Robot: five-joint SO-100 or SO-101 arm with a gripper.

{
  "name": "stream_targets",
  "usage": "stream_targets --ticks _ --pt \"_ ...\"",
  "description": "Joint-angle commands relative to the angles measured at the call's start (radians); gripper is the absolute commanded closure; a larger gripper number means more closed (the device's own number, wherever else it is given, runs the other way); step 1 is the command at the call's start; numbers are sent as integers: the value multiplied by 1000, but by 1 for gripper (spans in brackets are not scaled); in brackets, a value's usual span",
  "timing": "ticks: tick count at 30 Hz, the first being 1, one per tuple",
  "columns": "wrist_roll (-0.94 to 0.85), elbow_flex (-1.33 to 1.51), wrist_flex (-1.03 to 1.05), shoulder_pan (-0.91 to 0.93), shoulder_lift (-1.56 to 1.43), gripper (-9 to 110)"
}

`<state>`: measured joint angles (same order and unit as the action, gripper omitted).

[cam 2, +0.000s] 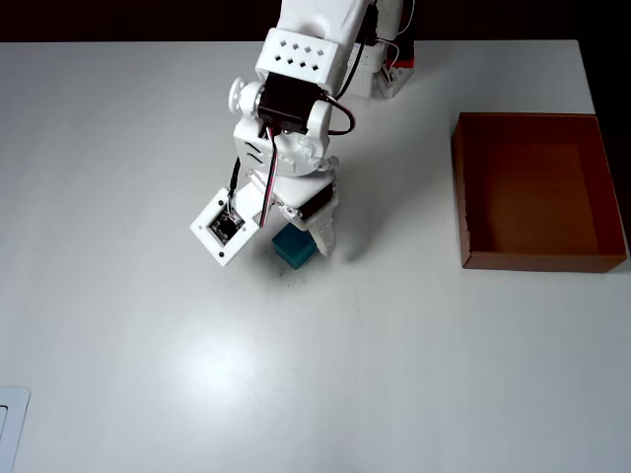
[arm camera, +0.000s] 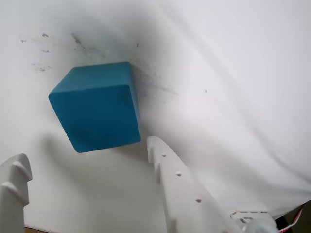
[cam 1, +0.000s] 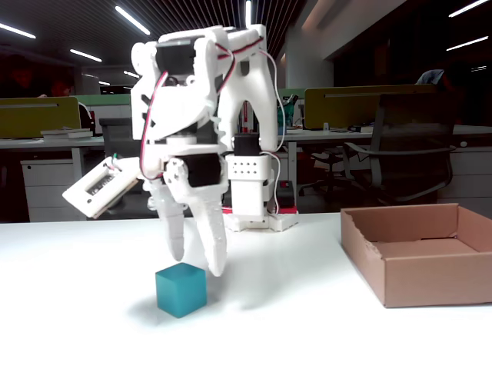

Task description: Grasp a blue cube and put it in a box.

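Wrist view: fingers (arm camera: 87, 160) part open, empty, flanking blue cube (arm camera: 97, 109), not touching.

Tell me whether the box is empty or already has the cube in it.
Empty. The overhead view shows only the bare floor of the box, and the blue cube sits on the table under the open gripper.
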<state>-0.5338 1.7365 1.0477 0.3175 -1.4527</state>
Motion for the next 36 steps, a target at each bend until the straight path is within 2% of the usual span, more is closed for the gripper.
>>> stream_targets --ticks 1,36 --pt "-6 -48 -35 15 6 71" --pt "3 -64 -118 6 75 86"
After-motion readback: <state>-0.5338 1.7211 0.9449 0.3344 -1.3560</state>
